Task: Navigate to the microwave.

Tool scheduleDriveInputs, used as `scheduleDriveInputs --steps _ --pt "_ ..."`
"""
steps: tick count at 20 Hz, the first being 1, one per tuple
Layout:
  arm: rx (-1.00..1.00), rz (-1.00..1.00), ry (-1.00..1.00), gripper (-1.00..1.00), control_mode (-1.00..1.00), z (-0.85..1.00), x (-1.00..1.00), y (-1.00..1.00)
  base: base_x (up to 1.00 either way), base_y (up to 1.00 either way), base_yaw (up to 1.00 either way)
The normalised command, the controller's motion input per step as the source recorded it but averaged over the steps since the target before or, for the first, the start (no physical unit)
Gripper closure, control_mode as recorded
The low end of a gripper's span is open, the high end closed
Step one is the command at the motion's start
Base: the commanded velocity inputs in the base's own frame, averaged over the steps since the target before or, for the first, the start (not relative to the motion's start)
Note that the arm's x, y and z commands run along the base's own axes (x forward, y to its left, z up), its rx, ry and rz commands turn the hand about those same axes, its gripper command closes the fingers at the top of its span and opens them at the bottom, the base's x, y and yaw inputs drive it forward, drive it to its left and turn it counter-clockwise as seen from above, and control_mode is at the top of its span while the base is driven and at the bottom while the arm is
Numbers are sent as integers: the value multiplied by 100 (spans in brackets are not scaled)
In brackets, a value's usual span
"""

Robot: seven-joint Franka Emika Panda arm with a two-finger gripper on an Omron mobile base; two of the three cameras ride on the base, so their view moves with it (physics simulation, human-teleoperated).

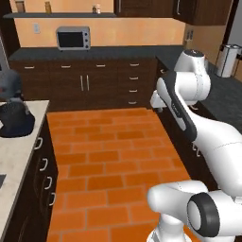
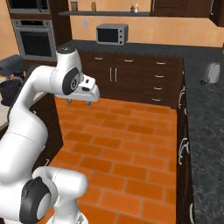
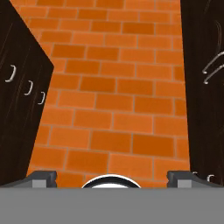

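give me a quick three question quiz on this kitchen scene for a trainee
1. True or false: the toaster oven sits on the floor.
2. The gripper points down at: A) brick floor B) counter C) sink
3. Fill in: the unit at the top edge, just above the wall oven, is the ___.

Key: 1 false, it is on the back counter. 2 A, with the fingertips wide apart. 3 microwave.
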Motion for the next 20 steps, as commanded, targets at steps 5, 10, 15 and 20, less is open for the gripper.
scheduleDriveInputs --steps 5,10,15,20 --pt "0 0 0 -100 100 0 0 0 100 2 0" --pt "0 0 0 -100 100 0 0 0 100 9 0" --pt "0 0 0 -100 100 0 0 0 100 13 0" --pt "0 0 0 -100 100 0 0 0 100 19 0"
